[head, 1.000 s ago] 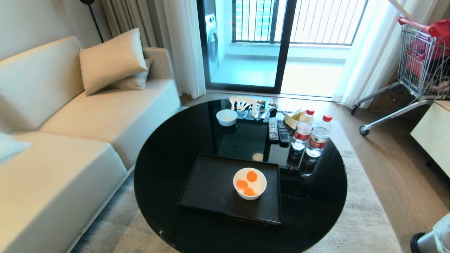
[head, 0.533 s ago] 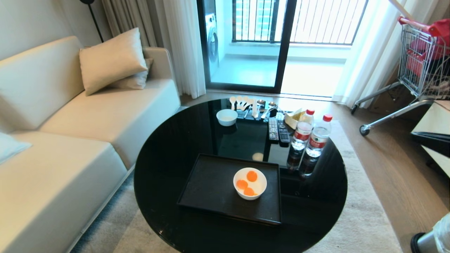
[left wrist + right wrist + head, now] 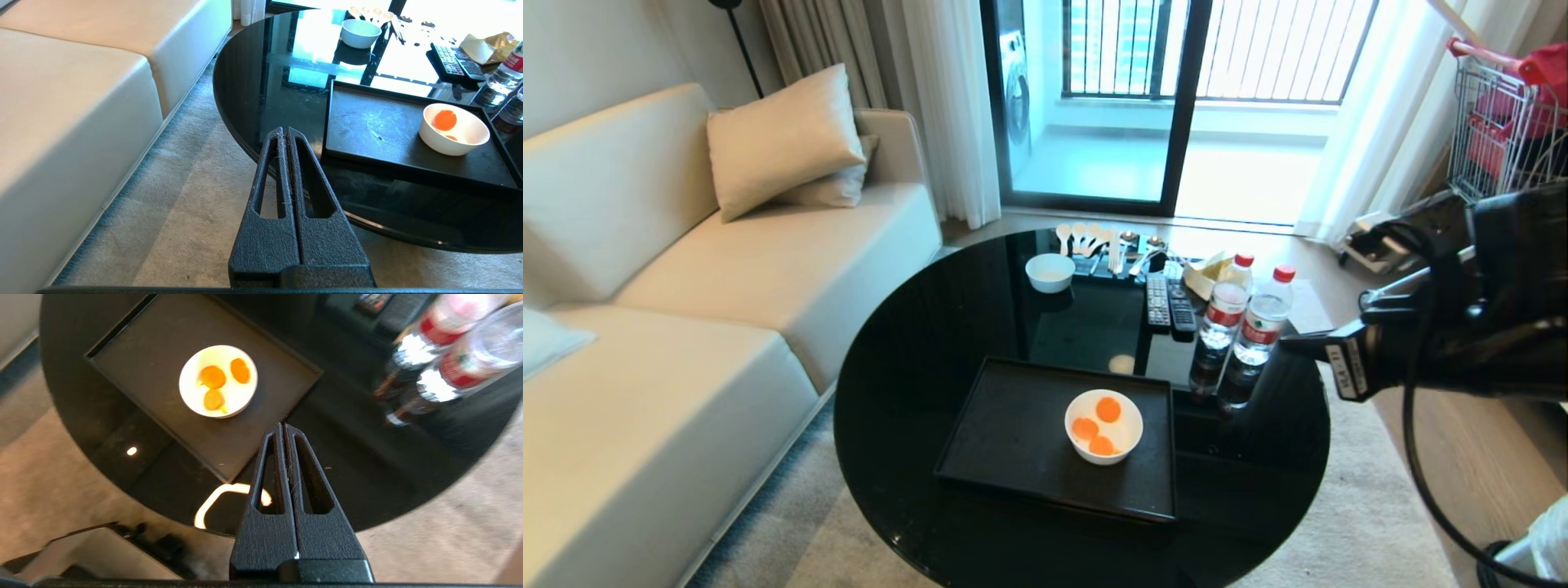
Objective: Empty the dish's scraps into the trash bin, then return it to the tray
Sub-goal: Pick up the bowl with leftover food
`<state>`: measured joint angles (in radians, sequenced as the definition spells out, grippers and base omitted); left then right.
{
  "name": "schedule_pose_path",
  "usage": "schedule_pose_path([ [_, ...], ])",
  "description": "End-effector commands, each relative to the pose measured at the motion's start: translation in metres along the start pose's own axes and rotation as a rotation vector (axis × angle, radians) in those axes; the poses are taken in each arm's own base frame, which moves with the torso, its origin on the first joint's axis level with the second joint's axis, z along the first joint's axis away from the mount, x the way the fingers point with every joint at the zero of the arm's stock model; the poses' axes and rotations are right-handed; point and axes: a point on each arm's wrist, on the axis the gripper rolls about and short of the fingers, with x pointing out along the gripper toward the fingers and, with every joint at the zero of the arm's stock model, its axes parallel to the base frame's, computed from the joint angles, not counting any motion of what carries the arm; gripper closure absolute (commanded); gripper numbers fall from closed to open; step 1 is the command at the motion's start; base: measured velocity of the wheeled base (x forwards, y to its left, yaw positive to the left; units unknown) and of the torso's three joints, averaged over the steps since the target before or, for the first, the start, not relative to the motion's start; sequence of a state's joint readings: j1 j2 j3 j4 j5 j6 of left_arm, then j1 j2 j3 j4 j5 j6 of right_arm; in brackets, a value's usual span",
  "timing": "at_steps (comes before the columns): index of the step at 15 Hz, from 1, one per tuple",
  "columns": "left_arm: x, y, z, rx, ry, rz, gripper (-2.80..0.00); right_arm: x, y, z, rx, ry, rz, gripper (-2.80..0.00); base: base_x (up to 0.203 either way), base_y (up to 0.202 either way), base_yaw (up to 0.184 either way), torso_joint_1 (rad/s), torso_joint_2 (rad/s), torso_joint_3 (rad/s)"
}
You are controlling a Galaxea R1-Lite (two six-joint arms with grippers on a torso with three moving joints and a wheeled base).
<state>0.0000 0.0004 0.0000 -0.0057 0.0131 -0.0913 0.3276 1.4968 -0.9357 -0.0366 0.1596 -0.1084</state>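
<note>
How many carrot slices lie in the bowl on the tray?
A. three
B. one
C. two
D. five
A: the right wrist view looks straight down into the bowl on the tray and shows three round orange carrot slices.

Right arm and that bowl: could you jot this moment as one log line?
phase: approach | right gripper: shut, above table edge | dish: on tray, three scraps inside | left gripper: shut, parked off table
</note>
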Motion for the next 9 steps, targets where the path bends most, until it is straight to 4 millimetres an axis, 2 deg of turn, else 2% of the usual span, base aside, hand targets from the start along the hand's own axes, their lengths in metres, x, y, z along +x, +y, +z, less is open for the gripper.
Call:
schedule_pose_path([
  [1,0.0,0.0,0.0,-0.001,-0.001,0.001,0.0,0.053,0.007,-0.002,0.039,0.152,0.042,0.0,0.0,0.0,0.0,0.0,0.0,0.0],
  [6,0.0,0.0,0.0,-0.001,-0.001,0.001,0.0,0.13,0.035,0.006,0.16,0.348,0.021,0.0,0.0,0.0,0.0,0.0,0.0,0.0],
  [9,0.0,0.0,0.0,-0.001,-0.001,0.001,0.0,0.173,0.055,0.007,0.195,0.396,0.022,0.0,0.0,0.0,0.0,0.0,0.0,0.0],
])
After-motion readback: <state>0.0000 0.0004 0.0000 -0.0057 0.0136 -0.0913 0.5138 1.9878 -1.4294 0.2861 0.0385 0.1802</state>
